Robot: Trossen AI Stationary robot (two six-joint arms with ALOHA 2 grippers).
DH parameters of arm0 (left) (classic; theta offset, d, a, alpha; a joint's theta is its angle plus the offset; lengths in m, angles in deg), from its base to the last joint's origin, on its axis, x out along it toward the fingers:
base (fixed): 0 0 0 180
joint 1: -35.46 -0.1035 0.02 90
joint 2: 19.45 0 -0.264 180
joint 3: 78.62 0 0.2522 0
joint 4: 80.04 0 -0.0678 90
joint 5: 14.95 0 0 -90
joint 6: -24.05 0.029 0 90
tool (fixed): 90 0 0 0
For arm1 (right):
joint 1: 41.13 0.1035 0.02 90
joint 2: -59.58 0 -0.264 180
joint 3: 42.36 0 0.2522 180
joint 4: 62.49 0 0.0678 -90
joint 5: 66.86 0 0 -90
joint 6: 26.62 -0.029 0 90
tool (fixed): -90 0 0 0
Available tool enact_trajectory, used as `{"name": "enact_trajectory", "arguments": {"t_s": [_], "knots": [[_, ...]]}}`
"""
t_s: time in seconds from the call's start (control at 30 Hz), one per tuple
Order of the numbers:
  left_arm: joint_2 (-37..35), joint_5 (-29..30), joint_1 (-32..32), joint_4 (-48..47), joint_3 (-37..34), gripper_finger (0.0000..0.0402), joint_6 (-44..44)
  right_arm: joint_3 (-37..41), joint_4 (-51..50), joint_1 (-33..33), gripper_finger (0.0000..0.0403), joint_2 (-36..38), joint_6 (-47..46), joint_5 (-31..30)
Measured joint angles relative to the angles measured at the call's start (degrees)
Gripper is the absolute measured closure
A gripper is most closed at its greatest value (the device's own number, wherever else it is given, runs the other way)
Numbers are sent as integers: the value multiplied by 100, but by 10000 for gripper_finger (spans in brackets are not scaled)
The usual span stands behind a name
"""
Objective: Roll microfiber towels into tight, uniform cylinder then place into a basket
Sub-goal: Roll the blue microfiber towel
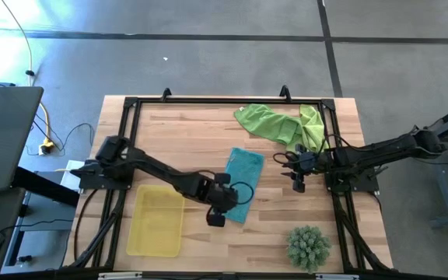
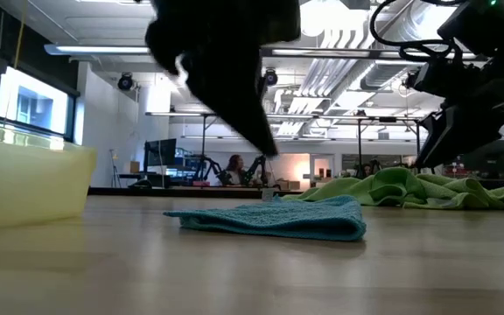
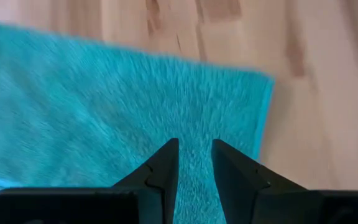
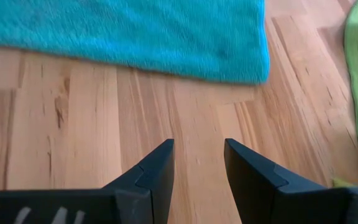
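The teal microfiber towel (image 1: 244, 183) lies flat at the middle of the table, folded double along its right end (image 2: 344, 223). My left gripper (image 3: 194, 149) hovers over the towel's near left part (image 3: 104, 106), fingers a narrow gap apart and pointing steeply down, clear of the cloth (image 2: 278, 219). My right gripper (image 4: 199, 152) waits open over bare wood just right of the towel (image 4: 135, 31). The lime green towels (image 1: 282, 124) lie crumpled in a heap at the far right. The yellow basket (image 1: 156, 220) stands at the near left with nothing in it.
A spiky green ball-shaped plant (image 1: 308, 246) stands at the near right corner. A black frame rail (image 1: 232, 101) runs round the tabletop. Bare wood (image 1: 201, 132) lies between the basket, the teal towel and the far rail.
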Motion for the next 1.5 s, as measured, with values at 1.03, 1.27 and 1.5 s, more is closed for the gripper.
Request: {"name": "enact_trajectory", "arguments": {"t_s": [1.03,1.27,1.5], "knots": [[537,-28,363,480,0,314,-1211,-2,2655,11,269,-558,-1740,136],[528,-6,363,1159,0,314,-1111,-2,3657,13,269,-1822,-1583,-17],[390,16,370,1272,0,314,-949,-7,4135,11,269,-3060,-1740,-464]]}}
